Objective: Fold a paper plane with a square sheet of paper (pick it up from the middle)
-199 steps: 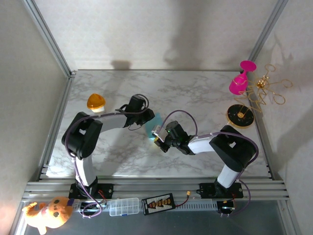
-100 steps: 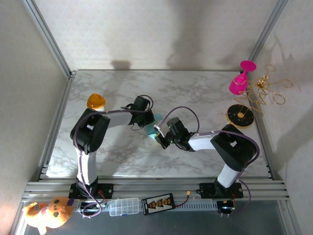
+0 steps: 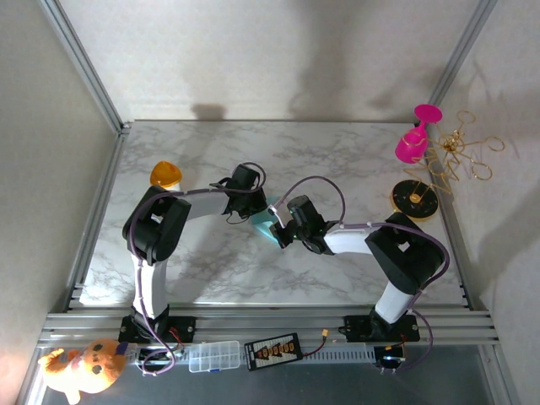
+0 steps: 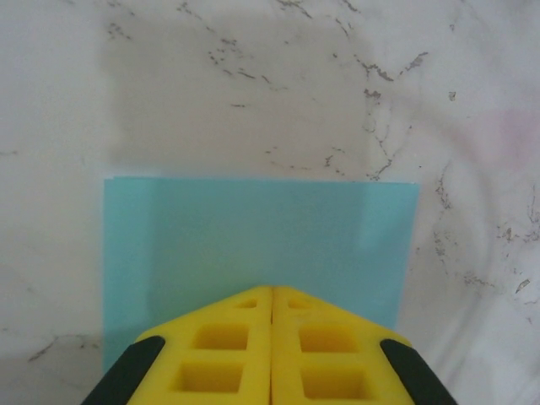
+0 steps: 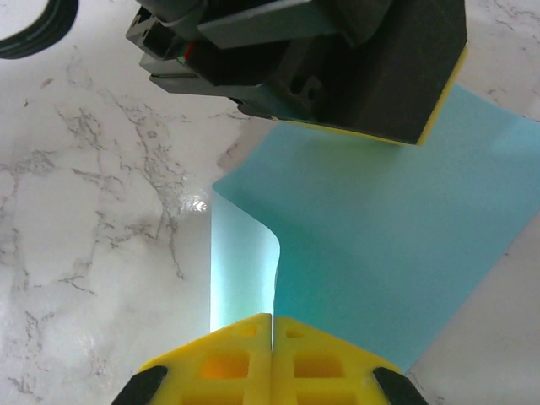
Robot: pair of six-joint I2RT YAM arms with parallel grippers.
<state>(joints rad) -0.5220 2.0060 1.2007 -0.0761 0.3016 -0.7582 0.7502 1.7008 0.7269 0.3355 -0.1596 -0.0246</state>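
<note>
Right wrist view: my right gripper [image 5: 272,321] is clamped on a lifted edge of the square sheet of paper [image 5: 380,245], which lies on the bench [image 5: 84,211]. My left gripper [image 4: 272,291], fingers together, pins the opposite side. First fold, I judge; next, carry this edge across squarely.

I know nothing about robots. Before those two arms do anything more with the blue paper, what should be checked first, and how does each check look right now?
1. Right gripper has hold of the thin teal-blue square sheet of paper: ok, jaws shut on a raised, curled edge.
2. Left gripper steadies the sheet: cannot tell; its jaws are shut with the tips over the paper, but pressure is not visible.
3. The rest of the sheet lies flat on the white marble table: ok.
4. A sharp crease is formed: not ok, the edge is only curled.
5. The orange dome-shaped object is well away from the paper: ok.
</note>
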